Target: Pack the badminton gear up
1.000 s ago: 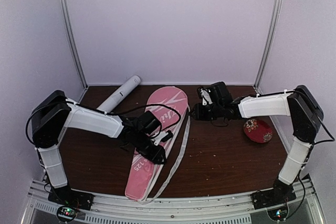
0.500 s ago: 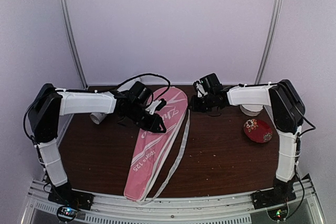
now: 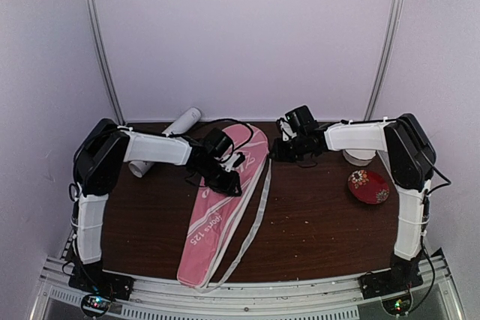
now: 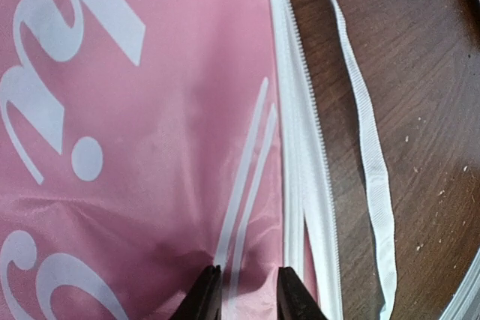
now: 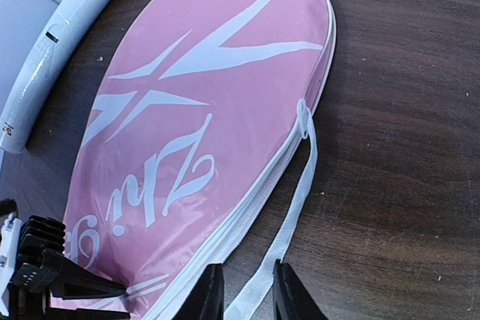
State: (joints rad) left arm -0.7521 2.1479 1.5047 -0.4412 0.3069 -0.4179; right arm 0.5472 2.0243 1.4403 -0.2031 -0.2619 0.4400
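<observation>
One cover lies on the desk under the left pincer, which is not clamping its fabric; one tube lies behind-left. Only the top view shows two dishes, right of the right pincer, whose hold on the strap I cannot tell.

From above, the light is soft and even, and the pale walls look a bit washed out. That picture is grainy and not very sharp. Faint shadows sit under the arms on the dark table. Close up on the left, the pink cover is clear, with a dark shadow at the bottom middle and shine on the table at the right. Close up on the right, the white tube at upper left gleams and looks bent.
</observation>
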